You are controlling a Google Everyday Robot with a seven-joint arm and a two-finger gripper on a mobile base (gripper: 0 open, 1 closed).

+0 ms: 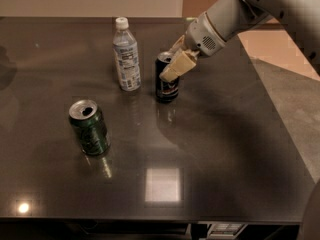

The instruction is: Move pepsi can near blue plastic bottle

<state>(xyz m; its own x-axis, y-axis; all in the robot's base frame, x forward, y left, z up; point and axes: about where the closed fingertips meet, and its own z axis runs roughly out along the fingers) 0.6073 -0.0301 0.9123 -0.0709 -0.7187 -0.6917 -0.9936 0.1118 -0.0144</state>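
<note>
The pepsi can (167,86) is dark navy with a silver top and stands upright on the dark table (225,149), a short gap to the right of the blue plastic bottle (126,55). The bottle is clear and bluish with a white cap and a white label, and stands upright. My gripper (172,64) comes in from the upper right and its tan fingers (176,67) are closed around the upper part of the can. The near finger hides part of the can's top.
A green can (89,127) with an open top stands at the front left of the table. The table's right edge runs diagonally beside a lighter floor (295,99). A bright light reflection lies near the front edge (161,184).
</note>
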